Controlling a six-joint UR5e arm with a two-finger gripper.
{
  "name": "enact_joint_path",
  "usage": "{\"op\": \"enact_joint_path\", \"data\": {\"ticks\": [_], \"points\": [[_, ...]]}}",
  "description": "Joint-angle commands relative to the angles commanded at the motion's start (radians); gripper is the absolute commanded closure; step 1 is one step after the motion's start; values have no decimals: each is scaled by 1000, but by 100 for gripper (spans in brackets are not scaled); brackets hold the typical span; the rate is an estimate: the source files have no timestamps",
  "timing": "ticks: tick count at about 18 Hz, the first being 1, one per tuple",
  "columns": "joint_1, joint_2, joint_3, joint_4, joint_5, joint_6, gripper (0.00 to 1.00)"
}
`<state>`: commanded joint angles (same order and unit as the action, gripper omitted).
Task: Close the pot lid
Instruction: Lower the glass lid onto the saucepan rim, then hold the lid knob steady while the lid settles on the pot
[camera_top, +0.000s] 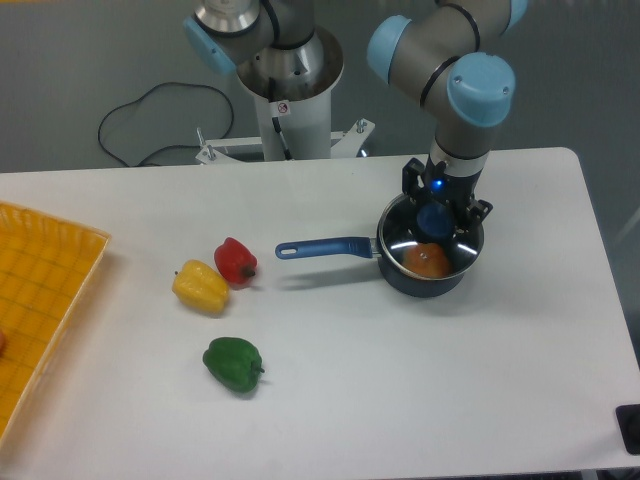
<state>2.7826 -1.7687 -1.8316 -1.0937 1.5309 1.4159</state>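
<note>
Right of centre frame, hand (436, 214) grips lid (430, 243) knob, seating it over pot (428, 275); orange item inside.

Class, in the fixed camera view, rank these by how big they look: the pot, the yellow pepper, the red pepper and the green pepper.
1. pot, clearly largest with its handle
2. yellow pepper and green pepper, too alike to separate; the green one is nearer the camera
3. red pepper, smallest
</note>
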Motion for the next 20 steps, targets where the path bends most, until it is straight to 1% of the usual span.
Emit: {"op": "enact_joint_path", "data": {"ticks": [18,20], "points": [[2,0,-8,3,0,2,66],[2,-2,-14,14,0,2,66]]}}
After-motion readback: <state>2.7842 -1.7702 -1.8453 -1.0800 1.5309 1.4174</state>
